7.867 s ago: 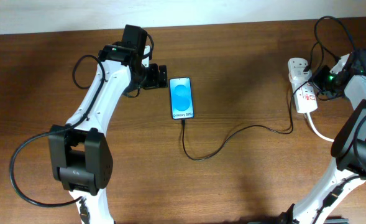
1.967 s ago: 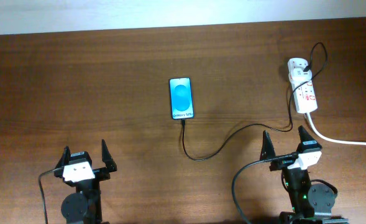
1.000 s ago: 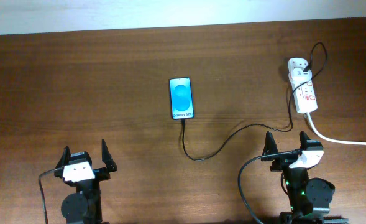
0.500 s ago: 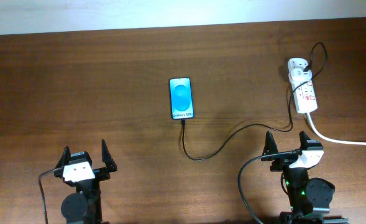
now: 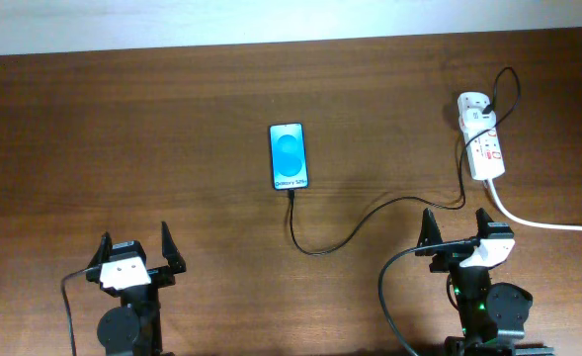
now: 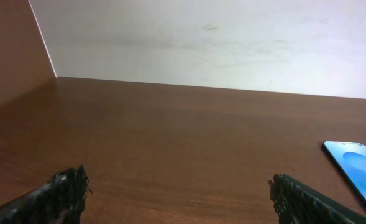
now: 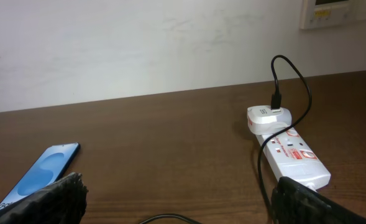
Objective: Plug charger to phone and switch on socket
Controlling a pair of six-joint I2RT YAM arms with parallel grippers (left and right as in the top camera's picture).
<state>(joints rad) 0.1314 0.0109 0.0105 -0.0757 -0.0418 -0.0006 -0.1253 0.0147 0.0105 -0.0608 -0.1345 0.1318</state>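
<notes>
The phone (image 5: pixel 289 156) lies flat mid-table with its blue screen lit, also seen in the left wrist view (image 6: pixel 353 171) and the right wrist view (image 7: pixel 43 174). The charger's thin black cable (image 5: pixel 370 215) runs from the phone's lower edge in a loop to the white socket (image 5: pixel 480 148) at the far right, where it rises into a white adapter (image 7: pixel 266 118). My left gripper (image 5: pixel 134 242) stands open near the front left, far from the phone. Near the front right my right gripper (image 5: pixel 457 232) is open too, just short of the cable. Neither holds anything.
A thick white cord (image 5: pixel 547 225) leaves the socket toward the right edge. A pale wall (image 6: pixel 201 43) rises behind the far edge of the wooden table (image 5: pixel 123 129). The cable's loop (image 7: pixel 164 219) lies just ahead of my right fingers.
Both arms have drawn back from the phone and the socket to the near edge. Over the last second nothing has moved.
</notes>
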